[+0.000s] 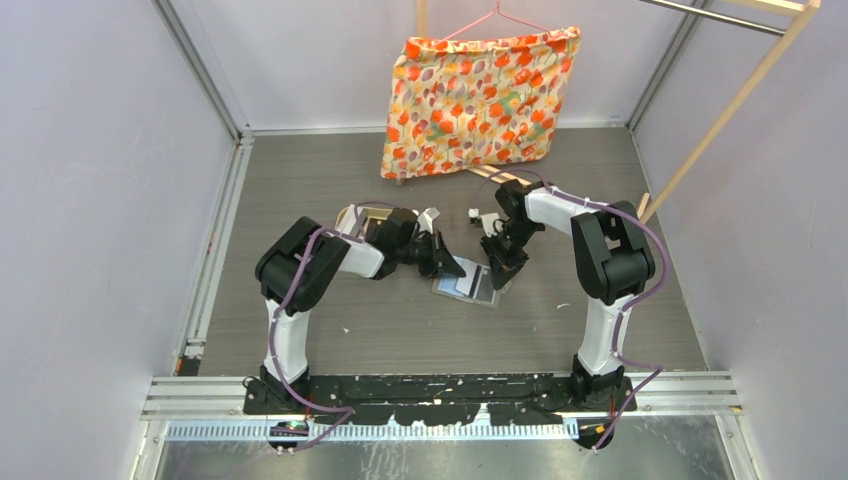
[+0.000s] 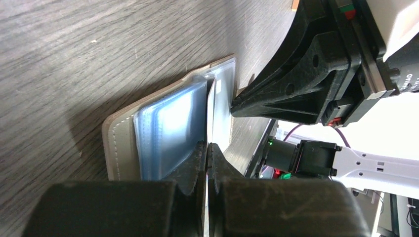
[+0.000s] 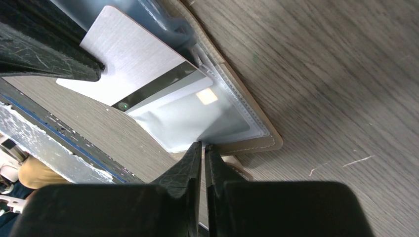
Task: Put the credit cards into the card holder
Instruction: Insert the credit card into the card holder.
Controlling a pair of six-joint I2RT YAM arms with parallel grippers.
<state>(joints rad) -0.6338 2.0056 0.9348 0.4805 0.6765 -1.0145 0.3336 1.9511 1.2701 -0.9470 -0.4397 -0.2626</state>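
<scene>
Left pincer (image 2: 207,148) grips a card (image 3: 133,59), right pincer (image 3: 202,146) nips the card holder (image 2: 118,140); right wrist and top external show the stripe (image 3: 158,86).

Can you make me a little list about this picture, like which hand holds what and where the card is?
left hand: shut on the card
card: silvery with a dark stripe, partly slid into a clear pocket
card holder: lying open on the table
right hand: pinching the edge of the holder's clear pocket
behind: flowery cloth on a hanger
</scene>
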